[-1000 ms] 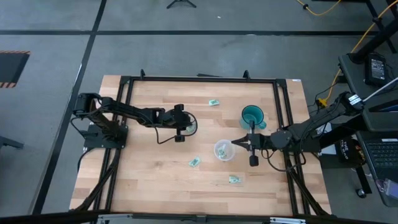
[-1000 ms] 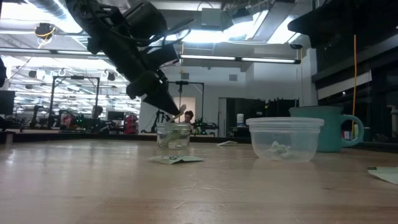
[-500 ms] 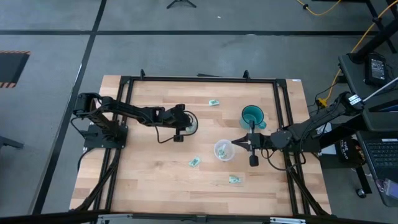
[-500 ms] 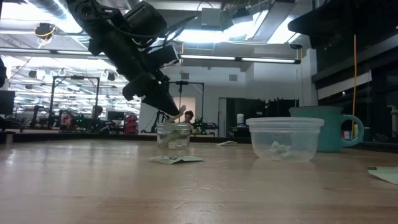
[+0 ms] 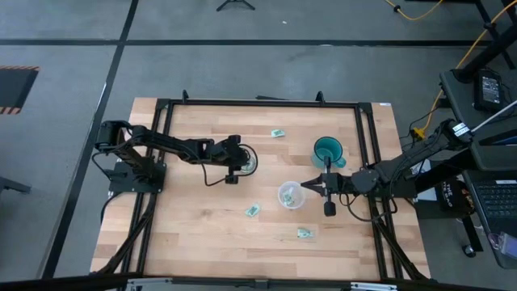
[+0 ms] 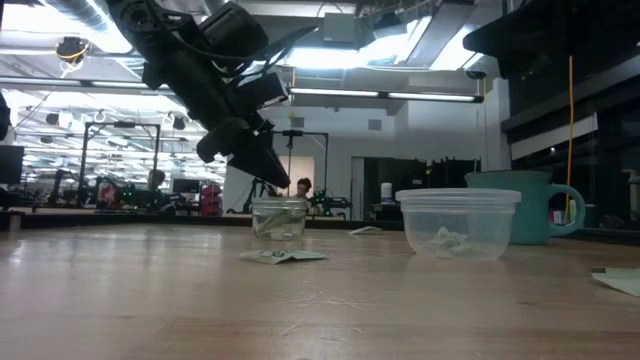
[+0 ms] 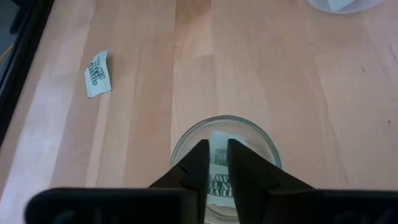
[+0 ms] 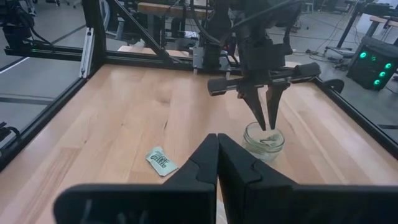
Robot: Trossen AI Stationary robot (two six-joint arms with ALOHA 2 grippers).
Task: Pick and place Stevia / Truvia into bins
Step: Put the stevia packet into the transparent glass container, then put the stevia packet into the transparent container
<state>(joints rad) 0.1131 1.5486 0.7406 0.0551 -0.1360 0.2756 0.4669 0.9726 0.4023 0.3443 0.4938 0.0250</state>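
Your left gripper [image 7: 215, 163] hangs over the glass jar [image 7: 225, 163], fingers parted by a narrow gap and holding nothing; a Stevia packet [image 7: 220, 167] lies inside the jar. Half a second ago that packet sat pinched at the fingertips above the rim; now it has dropped in. Lift carelessly and a fingertip could clip the rim and tip the jar. Further right, loose packets [image 5: 253, 210] wait on the table [image 5: 194, 226]. The plastic cup [image 5: 290, 196] holds more. Your right gripper [image 5: 306, 185], fingers pressed together and empty, waits well above that cup; a level sweep would pass over it.
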